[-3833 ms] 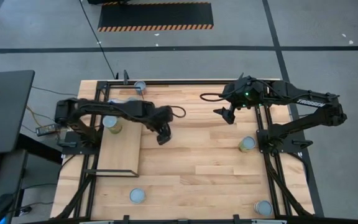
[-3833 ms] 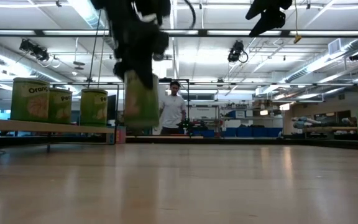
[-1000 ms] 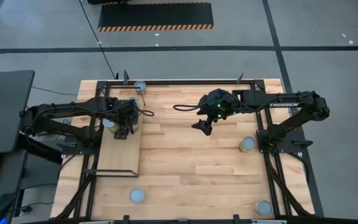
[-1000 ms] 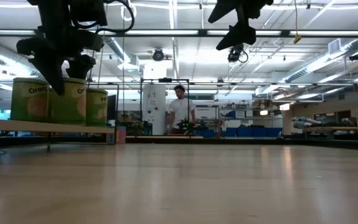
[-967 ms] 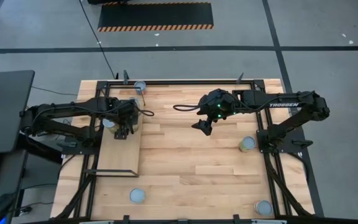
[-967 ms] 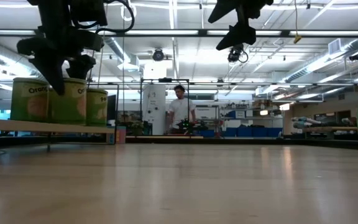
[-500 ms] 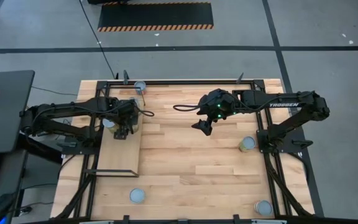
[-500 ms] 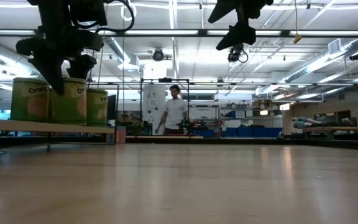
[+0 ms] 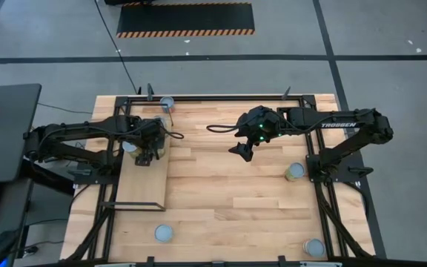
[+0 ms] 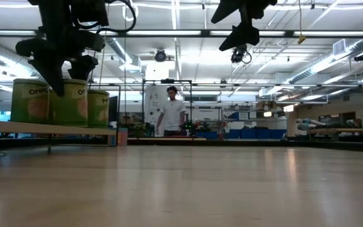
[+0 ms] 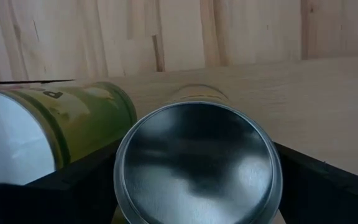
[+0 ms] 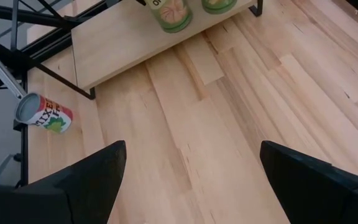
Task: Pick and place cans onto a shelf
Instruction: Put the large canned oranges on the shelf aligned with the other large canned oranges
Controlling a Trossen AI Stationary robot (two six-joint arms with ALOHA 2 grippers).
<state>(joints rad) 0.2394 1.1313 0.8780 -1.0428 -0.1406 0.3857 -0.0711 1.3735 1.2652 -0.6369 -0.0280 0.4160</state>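
Over shelf (image 9: 143,189), I'm keeping L hand (image 9: 146,157) straddling upright can (image 11: 197,165), fingers spread; R hand (image 9: 241,149) open, hovering mid-desk.

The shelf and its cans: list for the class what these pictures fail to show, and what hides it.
- High view: the left gripper and arm cover the cans on the shelf, so their count is unclear.
- Low view: the front can overlaps its neighbours.
- Left wrist view: whether the fingers touch the can between them cannot be told.
- Right wrist view: the picture edge crops the shelf's cans.
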